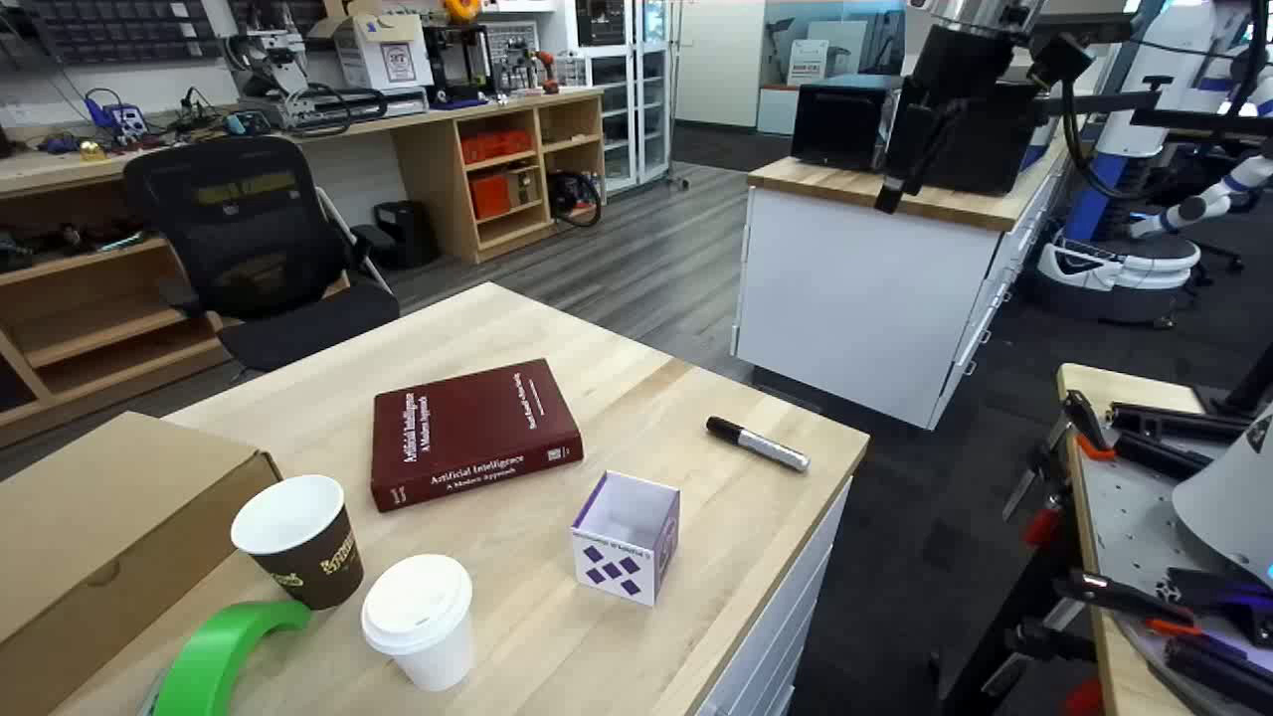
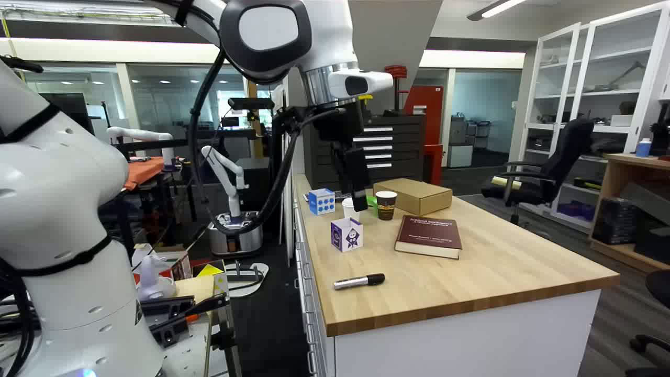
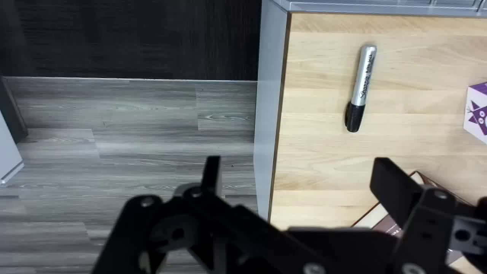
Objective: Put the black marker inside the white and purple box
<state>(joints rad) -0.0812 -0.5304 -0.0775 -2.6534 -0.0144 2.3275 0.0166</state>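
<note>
The black marker (image 1: 758, 445), with a silver-grey barrel and black cap, lies on the wooden table near its edge. It also shows in an exterior view (image 2: 359, 281) and in the wrist view (image 3: 360, 87). The white and purple box (image 1: 617, 569) stands upright with its top open; no contents show inside. It also shows in an exterior view (image 2: 345, 235) and partly at the wrist view's right edge (image 3: 478, 113). My gripper (image 3: 298, 160) is open and empty, its fingers wide apart. It is high above the table, apart from marker and box, and shows in both exterior views (image 2: 360, 203) (image 1: 887, 199).
A dark red book (image 1: 472, 428) lies beside the box. A white lidded cup (image 1: 420, 622), a brown paper cup (image 1: 313, 557), a green curved object (image 1: 214, 661) and a large brown cardboard box (image 1: 119, 517) stand farther along. A blue and white box (image 2: 321, 201) is also there.
</note>
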